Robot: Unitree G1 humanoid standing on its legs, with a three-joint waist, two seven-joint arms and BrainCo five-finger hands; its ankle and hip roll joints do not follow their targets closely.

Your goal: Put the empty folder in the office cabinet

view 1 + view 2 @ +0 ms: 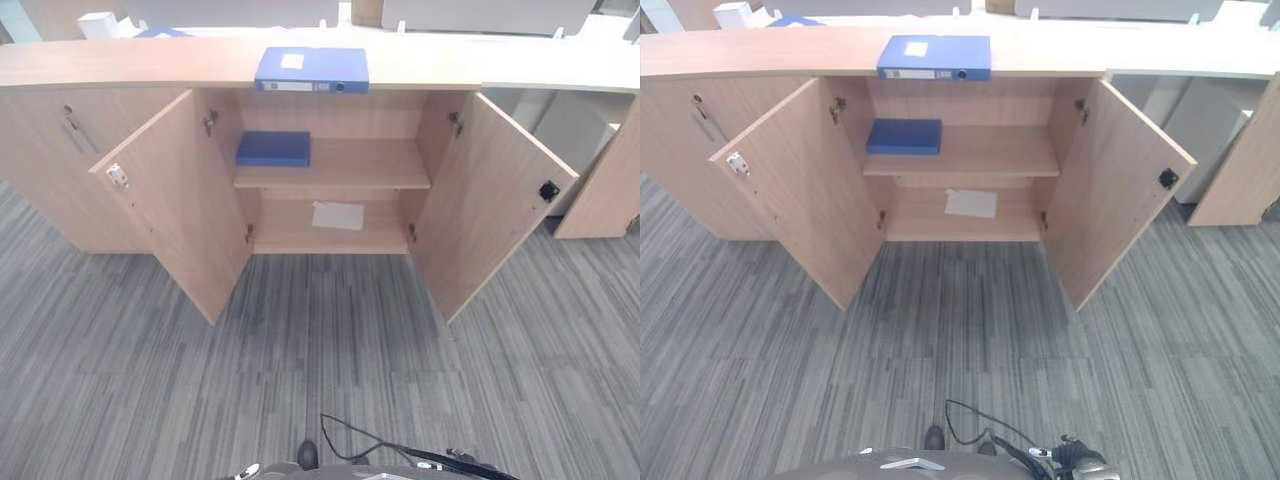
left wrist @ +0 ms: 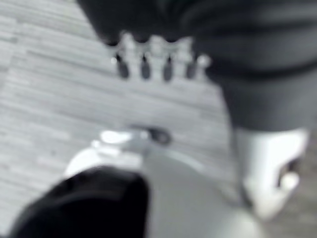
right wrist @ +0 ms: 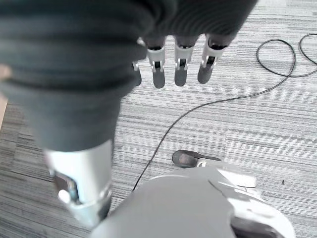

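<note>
Below me, grey striped carpet [image 1: 330, 370] covers the floor up to a long, low run of light wood furniture. Its flat top [image 1: 120, 62] stretches across my view like a desk. To my left, a closed wooden door [image 1: 45, 160] carries a slim metal handle. To my right, a pale panel [image 1: 575, 130] sits behind an angled wooden board [image 1: 610, 190]. White furniture [image 1: 480, 14] lies beyond, evenly lit.
</note>
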